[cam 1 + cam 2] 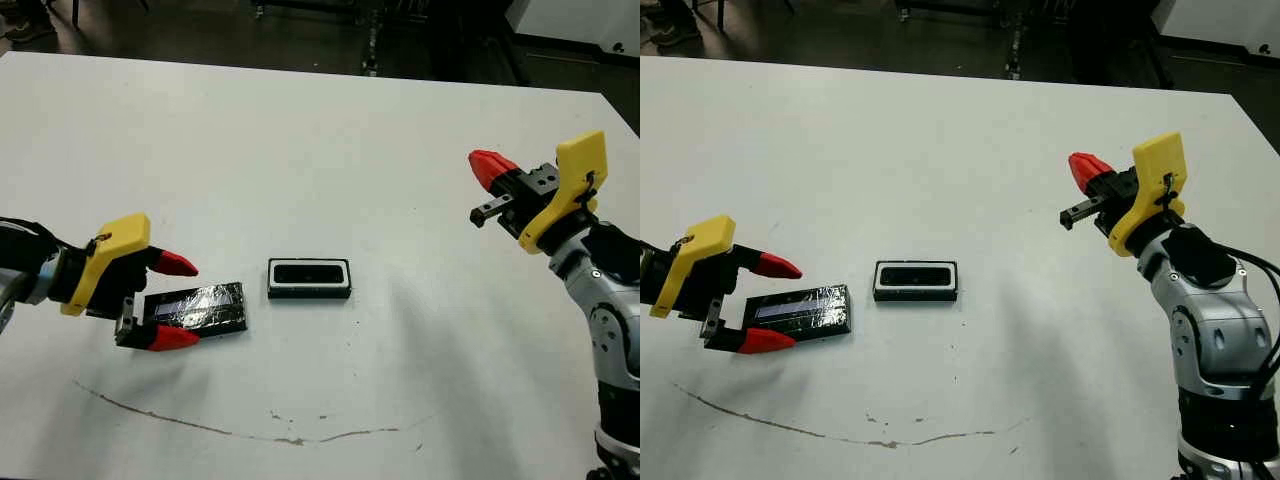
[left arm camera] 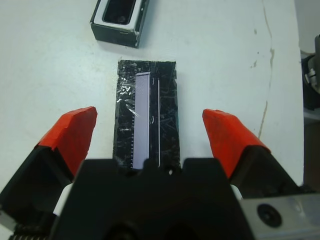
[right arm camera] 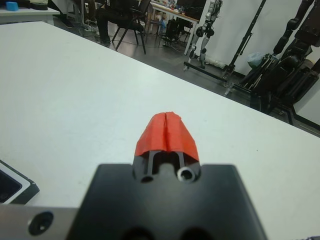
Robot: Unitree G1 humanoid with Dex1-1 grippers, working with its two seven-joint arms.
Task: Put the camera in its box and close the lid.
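- White table [image 1: 300,150] is holding the box [image 1: 309,278], with the lid [image 1: 200,306] lying to its left.
- Left gripper [image 1: 172,301] is straddling the lid, fingers spread; squeezing its long edges evenly should give the best hold.
- Right gripper [image 1: 490,170] is idling pinched closed, empty, far right.

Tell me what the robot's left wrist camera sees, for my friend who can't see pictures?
The left gripper is open, one red fingertip on each side of the flat glossy black lid lying on the white table. Past the lid sits the small white-rimmed box, dark inside.

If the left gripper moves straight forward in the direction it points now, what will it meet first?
Probably the lid: it lies flat between the open fingers of the left gripper, straight ahead. The box comes after it, further along the same line.
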